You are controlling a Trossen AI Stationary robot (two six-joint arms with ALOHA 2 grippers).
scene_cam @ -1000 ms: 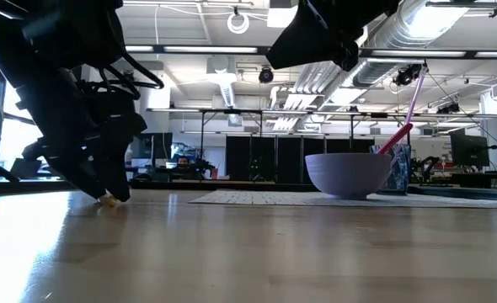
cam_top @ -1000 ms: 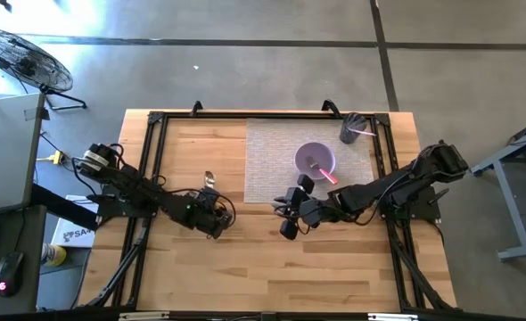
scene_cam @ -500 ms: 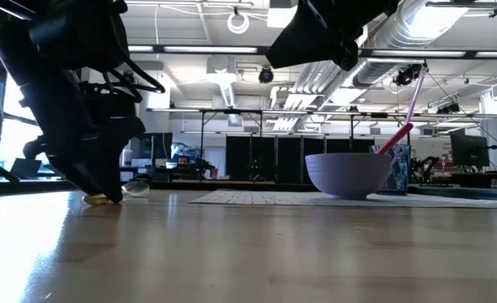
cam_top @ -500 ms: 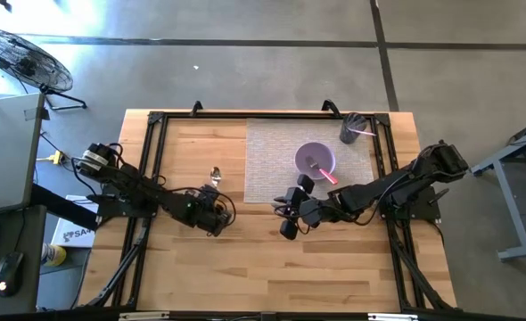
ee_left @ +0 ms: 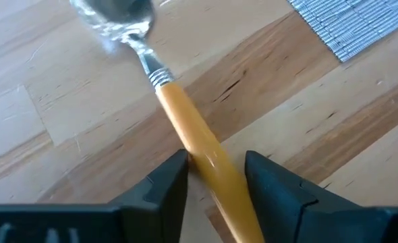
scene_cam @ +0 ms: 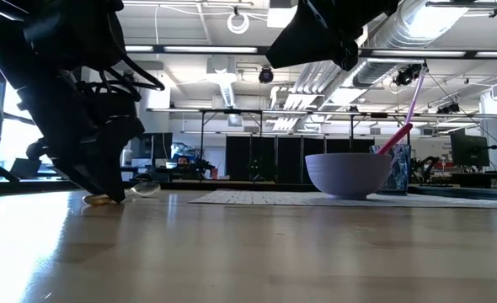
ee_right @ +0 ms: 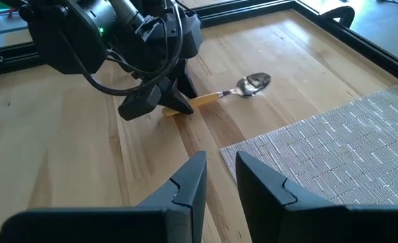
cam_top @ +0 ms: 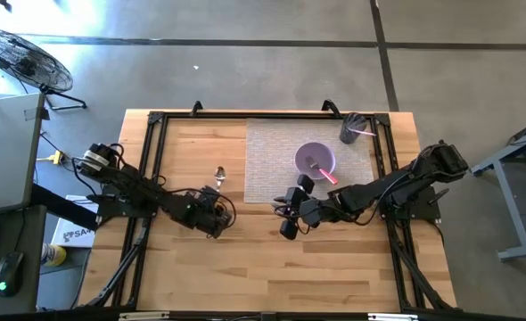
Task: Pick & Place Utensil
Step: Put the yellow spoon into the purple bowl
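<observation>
A spoon with a yellow handle and a metal bowl (cam_top: 219,174) lies left of the grey mat (cam_top: 267,147). My left gripper (cam_top: 211,201) is low on the table and shut on its handle. In the low view the spoon's bowl (scene_cam: 146,190) sits a little above the wood, and the handle's end (scene_cam: 95,200) rests on it. My right gripper (cam_top: 287,214) hovers by the mat's near left corner, fingers a narrow gap apart, holding nothing. It looks at the spoon (ee_right: 243,86) from the right. My left gripper pinches the spoon's yellow handle (ee_left: 209,158) between its two fingers, well back from the metal neck. The fingers (ee_left: 175,177) slant down from the table's near left and lie nearly along the handle. The bowl end is tipped up slightly; the handle's free end stays on the table.
A purple bowl (cam_top: 315,160) with a pink utensil stands on the mat. A dark cup (cam_top: 352,129) with another pink utensil stands at the mat's far right corner. Black frame rails (cam_top: 152,152) run along the table's sides. Bare wood spreads toward the near edge.
The spoon has turned about in my left gripper: its bowl end has swung toward the table's right and come out from behind the gripper in the low view, rising slightly. The handle's free end has stayed on the wood. My right arm has kept still.
</observation>
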